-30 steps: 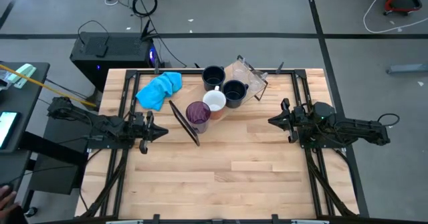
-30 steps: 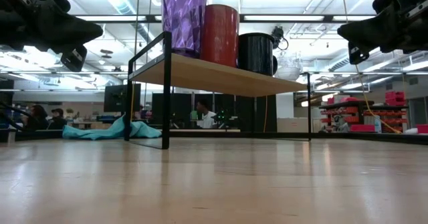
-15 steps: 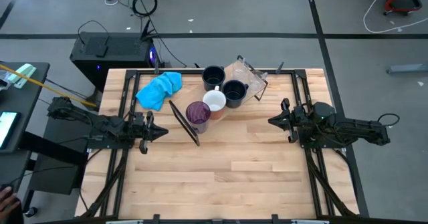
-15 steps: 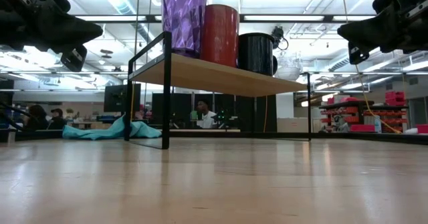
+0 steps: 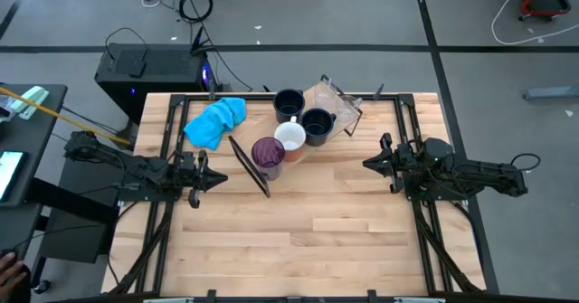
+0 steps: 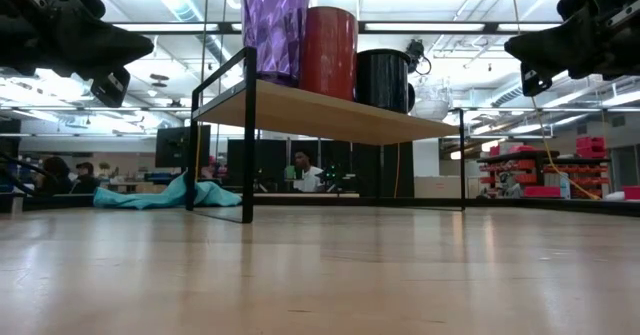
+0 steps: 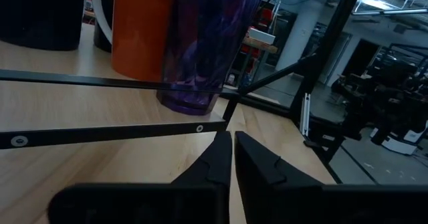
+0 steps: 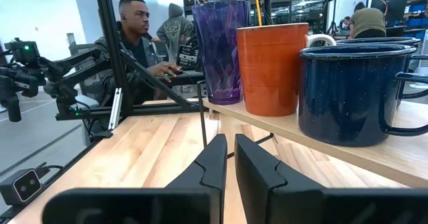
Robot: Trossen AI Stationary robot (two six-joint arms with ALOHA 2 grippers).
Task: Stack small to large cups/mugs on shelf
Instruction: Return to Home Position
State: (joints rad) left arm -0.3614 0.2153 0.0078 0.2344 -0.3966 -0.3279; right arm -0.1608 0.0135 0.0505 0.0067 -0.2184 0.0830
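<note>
The shelf (image 5: 306, 155), a light board with black frame ends, stands slantwise at the table's far middle. On it, in a row, stand a purple tumbler (image 5: 268, 155), a mug that is orange outside and white inside (image 5: 290, 137), and a navy mug (image 5: 317, 125). A second navy mug (image 5: 289, 102) and clear cups (image 5: 331, 99) are behind them. My left gripper (image 5: 220, 178) is shut and empty, left of the shelf and above the table. My right gripper (image 5: 367, 164) is shut and empty, right of the shelf. The tumbler (image 7: 207, 43) and the orange mug (image 8: 271, 67) show in the wrist views.
A bright blue cloth (image 5: 215, 120) lies at the table's far left. The near half of the plank tabletop (image 5: 298, 240) is bare wood. People sit in the room beyond the table (image 8: 137, 43).
</note>
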